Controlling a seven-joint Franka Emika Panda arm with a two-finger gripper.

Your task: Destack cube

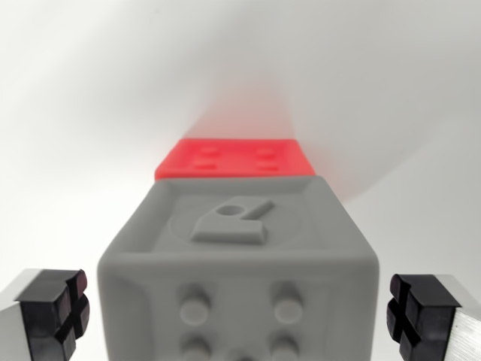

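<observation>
Wrist view, the only one there is: the grey cube (239, 259) fills the middle of the picture, very close to the camera, its studded face towards the lens and a raised emblem on the face above. Behind it, touching along its far edge, a red cube (234, 159) peeks out, its studs just visible. Which one sits on which cannot be told outright from this angle, but the pair are stacked together against a plain white surface (90, 113).

The gripper (239, 316) is spread wide, one black-padded finger at the view's left (54, 312), its partner at the view's right (417, 312), each standing clear of the grey cube's sides with daylight between. Nothing held.

The step in hand looks like the approach to the grasp. To do it well, the arm should keep the grey cube centred between the pads, settle so they meet its flat side walls squarely, then close evenly. Lift straight off, so the studs release without dragging the red one along.
</observation>
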